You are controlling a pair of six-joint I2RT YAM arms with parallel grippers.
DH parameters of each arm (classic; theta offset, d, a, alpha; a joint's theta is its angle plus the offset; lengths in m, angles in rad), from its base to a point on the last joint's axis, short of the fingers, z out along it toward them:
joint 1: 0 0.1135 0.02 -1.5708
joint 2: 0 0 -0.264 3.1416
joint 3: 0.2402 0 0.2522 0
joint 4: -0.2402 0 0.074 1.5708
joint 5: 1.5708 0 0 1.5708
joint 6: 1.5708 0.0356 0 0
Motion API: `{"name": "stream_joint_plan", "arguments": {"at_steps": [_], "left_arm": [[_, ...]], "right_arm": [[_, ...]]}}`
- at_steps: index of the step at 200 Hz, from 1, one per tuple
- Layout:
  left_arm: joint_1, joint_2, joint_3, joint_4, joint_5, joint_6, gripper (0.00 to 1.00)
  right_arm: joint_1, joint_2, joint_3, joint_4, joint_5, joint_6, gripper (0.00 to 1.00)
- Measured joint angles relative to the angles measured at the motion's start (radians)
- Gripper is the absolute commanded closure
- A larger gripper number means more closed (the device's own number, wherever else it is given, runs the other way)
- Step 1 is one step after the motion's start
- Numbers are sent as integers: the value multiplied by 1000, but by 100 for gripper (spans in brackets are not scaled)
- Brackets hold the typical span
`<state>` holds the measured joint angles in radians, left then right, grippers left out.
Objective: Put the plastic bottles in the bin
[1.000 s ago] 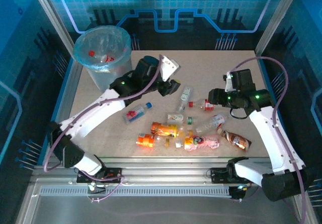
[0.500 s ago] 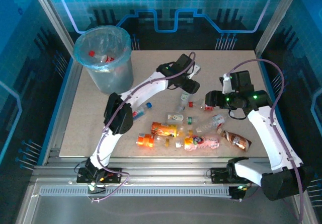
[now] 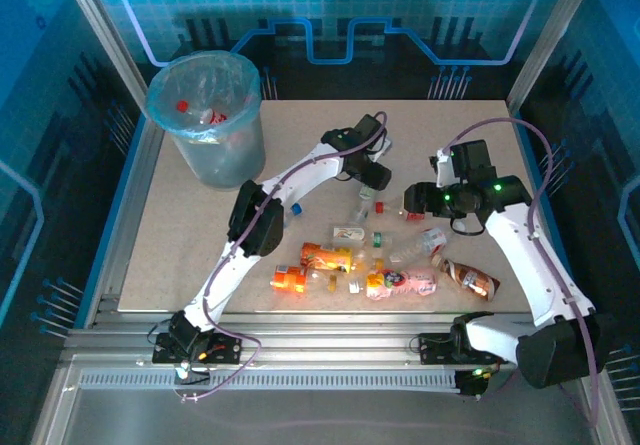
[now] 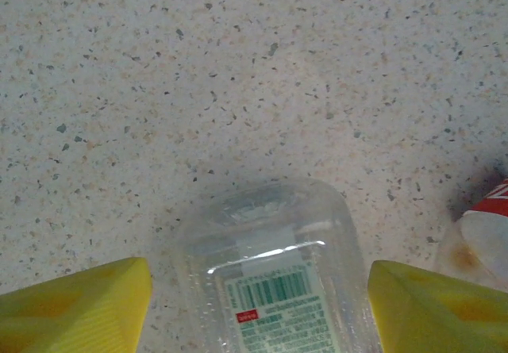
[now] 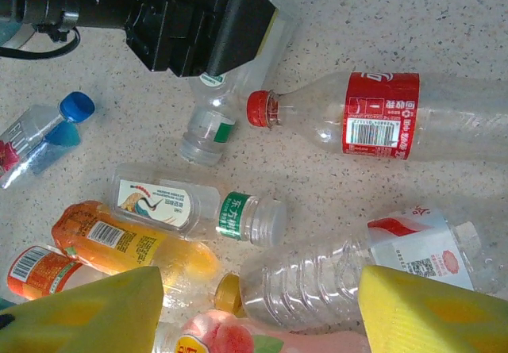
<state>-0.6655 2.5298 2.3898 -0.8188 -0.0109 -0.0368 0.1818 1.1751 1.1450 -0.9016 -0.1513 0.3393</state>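
Several plastic bottles (image 3: 380,255) lie scattered mid-table. My left gripper (image 3: 374,177) hangs low over a clear bottle (image 4: 274,278), open, its yellow fingers (image 4: 75,309) either side of the bottle's base with gaps. The same clear bottle (image 5: 208,127) has a green band near its neck. My right gripper (image 5: 260,282) is open above a ribbed clear bottle (image 5: 317,285), holding nothing. A red-labelled, red-capped bottle (image 5: 381,119) lies just beyond it. The bin (image 3: 205,115), pale blue and bag-lined, stands at the far left with some bottles inside.
Around the right gripper lie a white-labelled bottle (image 5: 182,206), an orange one (image 5: 119,238), a pink peach one (image 5: 230,333) and a blue-capped one (image 5: 40,135). A brown bottle (image 3: 468,277) lies near the right front. Metal frame posts (image 3: 100,35) border the table.
My left arm has swung from beside the bin out to the table's middle, come down over the clear bottle, and its jaws have widened. The right gripper has shifted slightly left.
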Motion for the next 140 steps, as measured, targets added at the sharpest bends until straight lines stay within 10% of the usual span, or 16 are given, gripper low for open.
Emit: {"name": "stream_joint_plan", "arguments": {"at_steps": [78, 140], "left_arm": [[11, 46, 60, 0, 31, -29, 48], [29, 58, 70, -7, 53, -67, 25]], "right_arm": [[0, 55, 11, 13, -14, -7, 33], [0, 69, 39, 13, -14, -7, 33]]}}
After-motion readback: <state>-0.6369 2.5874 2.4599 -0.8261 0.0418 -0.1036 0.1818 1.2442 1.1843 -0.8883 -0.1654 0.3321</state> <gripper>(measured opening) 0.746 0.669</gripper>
